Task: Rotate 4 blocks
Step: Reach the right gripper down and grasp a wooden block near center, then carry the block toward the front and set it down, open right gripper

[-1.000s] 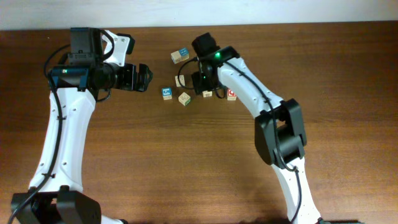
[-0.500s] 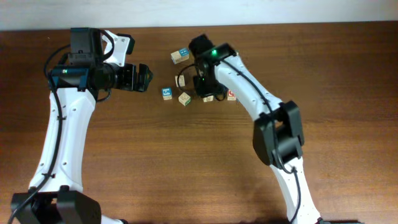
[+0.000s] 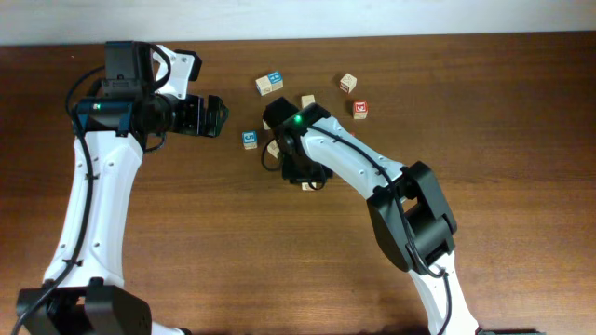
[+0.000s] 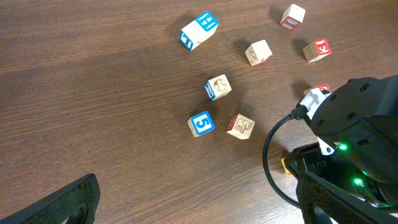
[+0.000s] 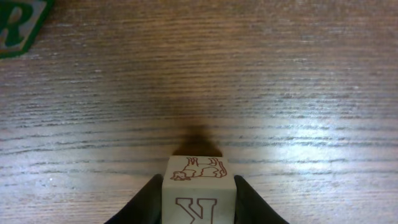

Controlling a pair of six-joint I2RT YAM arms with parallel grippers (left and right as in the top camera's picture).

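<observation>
In the right wrist view my right gripper (image 5: pixel 199 190) is shut on a light-wood block (image 5: pixel 199 199) with a brown outlined "K" and a brown animal drawing, just above the table. Overhead, this gripper (image 3: pixel 305 179) sits in front of the cluster, and only a corner of the held block (image 3: pixel 308 185) shows. Loose blocks lie behind it: a pale one (image 3: pixel 307 100), one with a red mark (image 3: pixel 347 83), a red-faced one (image 3: pixel 359 110) and one with a brown drawing (image 4: pixel 240 126). My left gripper (image 3: pixel 216 116) hangs open to the left of the blocks, holding nothing.
Two blue-faced cubes stay in the cluster, an "H" cube (image 3: pixel 269 83) at the back and a "5" cube (image 3: pixel 250 140) on the left. A green "R" face (image 5: pixel 18 25) shows at the right wrist view's top left corner. The right arm's cable (image 4: pixel 273 155) loops low over the table.
My right gripper has moved from among the blocks toward the front of the table and closed on the K block. Two red-marked blocks now show at the back right. The left arm has not moved.
</observation>
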